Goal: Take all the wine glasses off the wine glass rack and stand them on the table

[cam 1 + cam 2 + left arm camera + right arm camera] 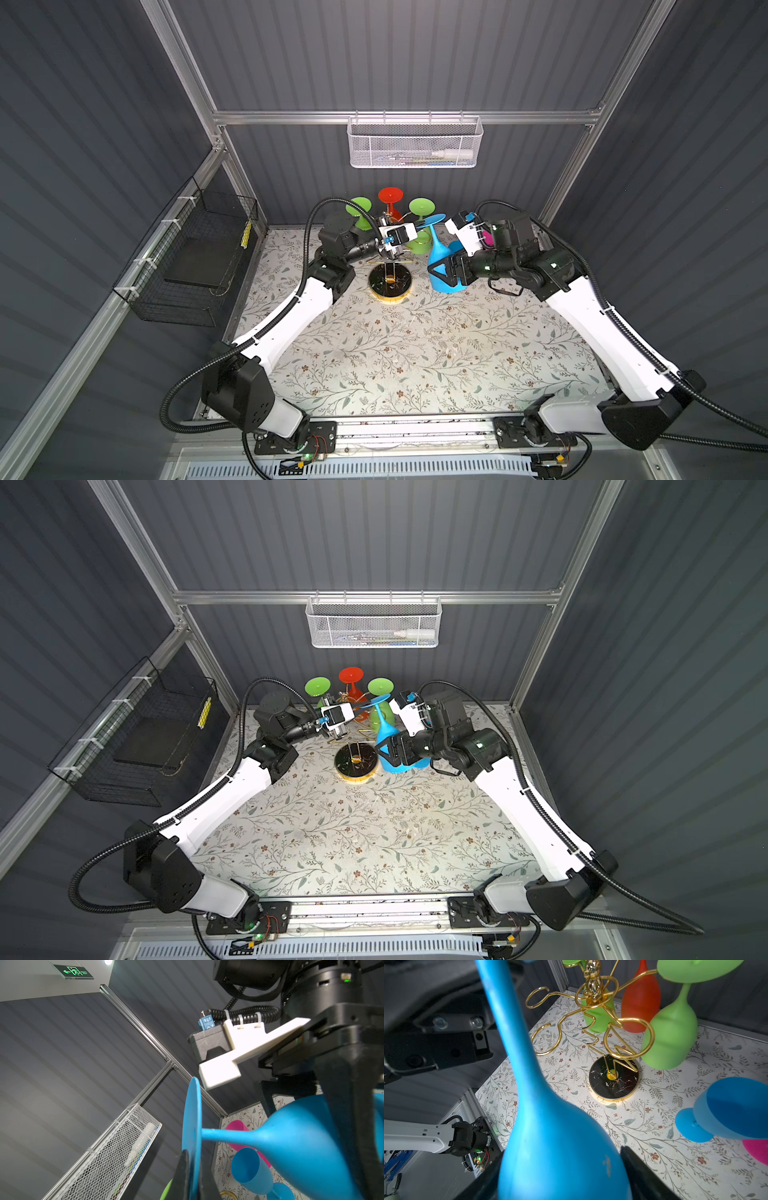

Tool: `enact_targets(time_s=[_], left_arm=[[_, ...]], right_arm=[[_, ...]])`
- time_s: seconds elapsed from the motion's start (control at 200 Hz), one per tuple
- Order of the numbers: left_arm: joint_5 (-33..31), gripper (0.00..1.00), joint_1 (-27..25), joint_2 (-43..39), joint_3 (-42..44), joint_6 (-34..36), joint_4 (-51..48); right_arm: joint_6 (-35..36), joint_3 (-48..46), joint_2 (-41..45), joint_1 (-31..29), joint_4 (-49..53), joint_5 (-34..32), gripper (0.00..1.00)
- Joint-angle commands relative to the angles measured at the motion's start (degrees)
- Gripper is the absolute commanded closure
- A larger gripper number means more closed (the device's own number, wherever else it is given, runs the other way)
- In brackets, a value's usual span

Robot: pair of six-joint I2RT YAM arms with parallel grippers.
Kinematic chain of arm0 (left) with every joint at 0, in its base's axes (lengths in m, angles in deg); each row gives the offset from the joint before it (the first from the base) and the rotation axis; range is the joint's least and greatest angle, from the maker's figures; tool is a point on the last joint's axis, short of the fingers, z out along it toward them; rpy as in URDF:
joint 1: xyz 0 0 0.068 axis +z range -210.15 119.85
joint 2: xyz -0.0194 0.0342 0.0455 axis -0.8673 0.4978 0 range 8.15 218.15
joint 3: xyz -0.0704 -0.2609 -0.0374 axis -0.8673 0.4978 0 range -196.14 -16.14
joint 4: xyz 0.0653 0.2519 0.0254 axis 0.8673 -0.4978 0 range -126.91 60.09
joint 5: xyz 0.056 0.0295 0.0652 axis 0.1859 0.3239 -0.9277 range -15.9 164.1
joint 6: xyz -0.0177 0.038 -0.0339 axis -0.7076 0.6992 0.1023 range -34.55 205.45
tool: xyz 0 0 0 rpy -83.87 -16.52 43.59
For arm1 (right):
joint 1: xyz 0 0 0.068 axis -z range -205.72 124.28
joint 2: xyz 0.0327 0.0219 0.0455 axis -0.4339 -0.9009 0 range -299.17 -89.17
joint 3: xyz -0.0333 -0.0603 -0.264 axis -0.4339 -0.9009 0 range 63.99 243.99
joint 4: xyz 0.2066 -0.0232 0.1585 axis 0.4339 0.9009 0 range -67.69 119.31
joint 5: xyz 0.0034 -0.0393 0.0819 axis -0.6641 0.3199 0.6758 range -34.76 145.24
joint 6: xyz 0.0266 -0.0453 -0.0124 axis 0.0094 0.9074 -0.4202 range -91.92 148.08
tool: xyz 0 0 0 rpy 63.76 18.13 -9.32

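Wine glass [550, 1126]: left gripper [194, 1180] pinches foot, right gripper [448, 272] flanks bowl, grip unclear. Keep clear of wine glass rack [612, 1084]

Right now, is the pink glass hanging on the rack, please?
No, the pink glass rests on the table, clear of the rack.

Robot-manipulation lab cell, not domestic room. Evidence:
- aluminium extrusion frame [403, 117] enclosing work area
- dark corrugated wall panels [415, 54] on three sides
- left arm [291, 320] and right arm [590, 328] mounted on slotted rail [415, 432] at front edge, wiring exposed at bases
- floral-print tabletop [415, 353] as staging surface
- white mesh basket [415, 143] and black wire basket [195, 257] hung on frame
- wine glass rack [390, 286] as test prop
- green exit sign [72, 971] on pale surface beyond panels, in left wrist view
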State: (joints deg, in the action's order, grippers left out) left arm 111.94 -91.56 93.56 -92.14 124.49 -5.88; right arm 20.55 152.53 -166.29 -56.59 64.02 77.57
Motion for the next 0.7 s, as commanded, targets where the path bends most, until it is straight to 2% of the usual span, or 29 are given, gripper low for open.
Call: enact_targets(time_s=[0.0,0.175,0.365,0.61,0.695], left_arm=[[-2.54,1.0,-0.75,-2.27,0.41,-2.31,2.4],[-8.3,1.0,-0.75,-2.71,1.37,-5.78,1.66],[-18.47,1.0,-0.66,-3.21,0.39,-16.76,-3.01],[-31.98,1.0,-0.59,-3.96,-1.12,-35.51,-13.9],[-33.62,1.0,-0.33,-4.83,-0.66,-39.66,-15.33]], right_arm=[[0.82,0.06,0.11,-0.32,-0.58,-0.62,0.16],[0.23,-0.49,0.88,-0.23,-2.68,-0.08,0.07],[-1.13,-2.05,4.21,0.91,-6.89,-0.31,0.03],[-8.75,-11.2,15.52,10.72,-21.12,6.77,0.02],[-11.44,-15.46,19.77,14.53,-25.95,9.59,0.03]])
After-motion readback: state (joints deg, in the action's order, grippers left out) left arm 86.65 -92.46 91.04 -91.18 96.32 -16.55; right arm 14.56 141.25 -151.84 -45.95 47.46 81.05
